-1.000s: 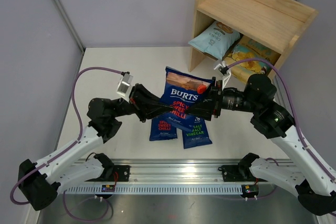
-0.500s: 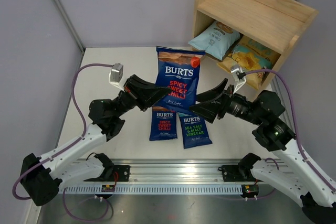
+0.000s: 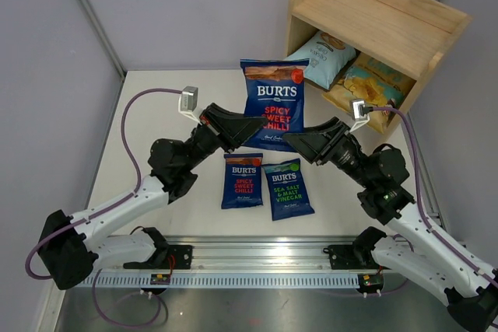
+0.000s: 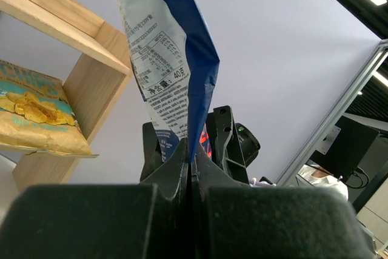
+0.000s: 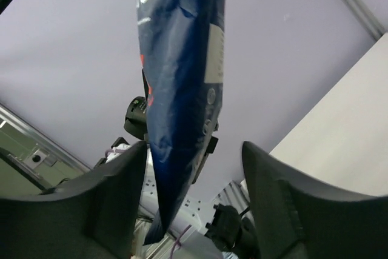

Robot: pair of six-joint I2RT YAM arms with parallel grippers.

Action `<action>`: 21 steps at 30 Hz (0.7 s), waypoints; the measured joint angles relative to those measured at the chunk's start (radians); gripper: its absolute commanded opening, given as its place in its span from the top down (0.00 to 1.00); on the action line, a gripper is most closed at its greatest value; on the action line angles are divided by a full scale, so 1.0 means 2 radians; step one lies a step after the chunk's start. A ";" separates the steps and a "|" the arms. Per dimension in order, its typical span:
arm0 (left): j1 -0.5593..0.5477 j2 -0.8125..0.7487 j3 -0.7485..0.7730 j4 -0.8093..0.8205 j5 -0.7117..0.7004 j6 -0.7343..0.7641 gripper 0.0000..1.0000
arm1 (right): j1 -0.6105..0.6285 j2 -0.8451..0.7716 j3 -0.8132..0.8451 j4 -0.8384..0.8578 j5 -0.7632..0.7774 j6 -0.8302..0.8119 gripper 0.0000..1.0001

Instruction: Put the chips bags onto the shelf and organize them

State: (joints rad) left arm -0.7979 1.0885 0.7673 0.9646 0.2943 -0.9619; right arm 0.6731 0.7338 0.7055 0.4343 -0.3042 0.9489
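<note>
Dark-blue "Spicy Sweet Chilli" bag (image 3: pixel 272 103): upright in the air over the bench (image 3: pixel 156 114), left of the shelf (image 3: pixel 373 17).
Left claw (image 3: pixel 257 124): pressed together on that bag's lower left edge.
Right claw (image 3: pixel 302 144): spread at the bag's lower right corner, not gripping.
Flat bags: red-lettered bag (image 3: pixel 243 180) and green-lettered bag (image 3: pixel 285 188) lie side by side, nearer.
Lower tier: pale-blue bag (image 3: pixel 320 54) left, yellow bag (image 3: pixel 362 87) right.
Gap: none shows between the raised bag's right edge and the shelf's left panel.

Bright, even light
Soft shadows on the table (image 3: pixel 204 83); glare along the metal rail (image 3: pixel 257 250) (left gripper (image 4: pixel 191 153) blurs close up).
</note>
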 measured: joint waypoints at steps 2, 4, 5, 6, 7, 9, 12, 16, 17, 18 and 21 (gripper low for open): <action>-0.001 0.005 0.005 -0.006 0.000 -0.003 1.00 | 0.000 -0.001 0.000 0.007 0.010 0.003 0.49; -0.001 0.006 0.007 -0.016 0.000 -0.006 1.00 | 0.000 -0.001 0.001 0.009 0.015 0.006 0.64; -0.001 0.007 0.009 -0.020 0.000 -0.006 1.00 | 0.000 -0.001 0.002 0.009 0.017 0.006 0.69; -0.001 0.007 0.010 -0.025 -0.001 -0.007 1.00 | 0.000 -0.001 0.002 0.009 0.018 0.007 0.72; -0.001 0.007 0.012 -0.029 -0.001 -0.008 0.99 | 0.000 -0.001 0.002 0.008 0.019 0.008 0.80; -0.001 0.007 0.021 -0.045 -0.001 -0.006 0.92 | 0.000 -0.002 0.002 0.007 0.024 0.009 0.82; 0.000 0.007 0.047 -0.100 -0.007 0.006 0.61 | 0.000 -0.010 0.003 -0.007 0.040 0.009 0.83; 0.008 0.001 0.077 -0.187 -0.036 0.030 0.39 | 0.000 -0.021 0.015 -0.047 0.077 0.009 0.87; 0.013 -0.004 0.082 -0.217 -0.051 0.039 0.37 | 0.000 -0.021 0.022 -0.059 0.089 0.010 0.89; 0.017 -0.010 0.084 -0.240 -0.064 0.045 0.35 | 0.000 -0.020 0.031 -0.071 0.101 0.009 0.88; 0.030 -0.045 0.084 -0.320 -0.122 0.070 0.32 | 0.000 -0.011 0.065 -0.110 0.136 0.005 0.89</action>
State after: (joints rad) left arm -0.7376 0.9981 0.9356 0.3248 0.0494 -0.8223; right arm 0.6731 0.7109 0.8360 0.2150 -0.0319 0.9585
